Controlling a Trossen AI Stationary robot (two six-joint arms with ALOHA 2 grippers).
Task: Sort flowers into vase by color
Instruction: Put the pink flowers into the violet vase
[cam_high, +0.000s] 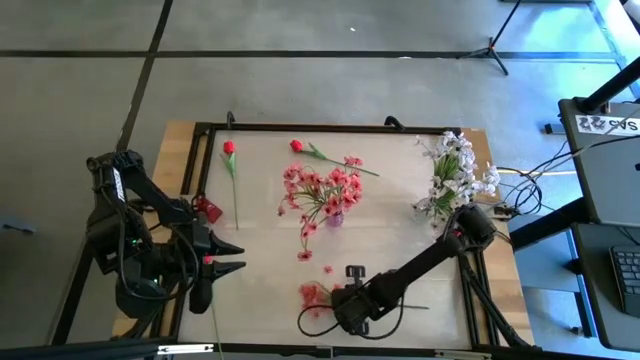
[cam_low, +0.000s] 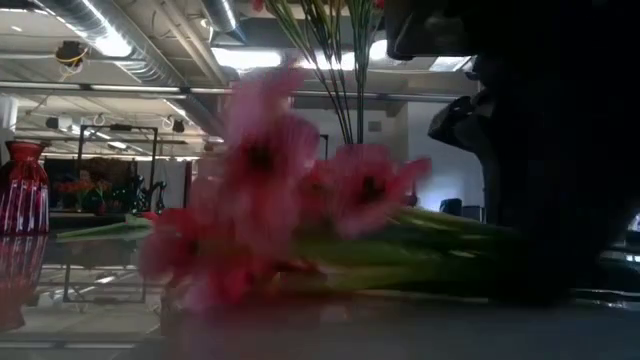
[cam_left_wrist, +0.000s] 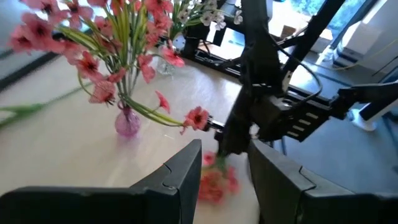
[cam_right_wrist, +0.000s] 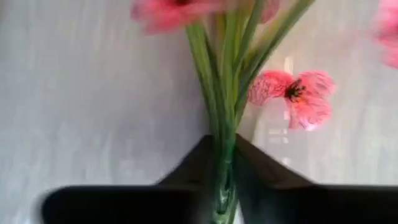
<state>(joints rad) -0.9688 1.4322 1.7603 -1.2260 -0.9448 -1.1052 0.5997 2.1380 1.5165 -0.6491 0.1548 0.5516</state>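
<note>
Right claw (cam_right_wrist: 225, 180) clamped on pink spray's (cam_right_wrist: 227, 93) stems at bench's (cam_high: 260, 250) near edge (low grip, blossoms clear); your left claw (cam_left_wrist: 224, 180) waits apart.

Middle of surface (cam_high: 262, 232): small vase (cam_high: 334, 218) holding flower bunch (cam_high: 322, 190)
Near edge: loose spray (cam_high: 315, 296), right hand (cam_high: 340, 308) on its stems
Far right: second bouquet (cam_high: 455, 172)

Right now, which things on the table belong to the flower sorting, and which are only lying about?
Job:
- pink spray, stems pinched in right claw
- pink bunch in vase
- white bunch
- red buds
- left claw, open, waiting

Lying about:
- red tag
- cables
</note>
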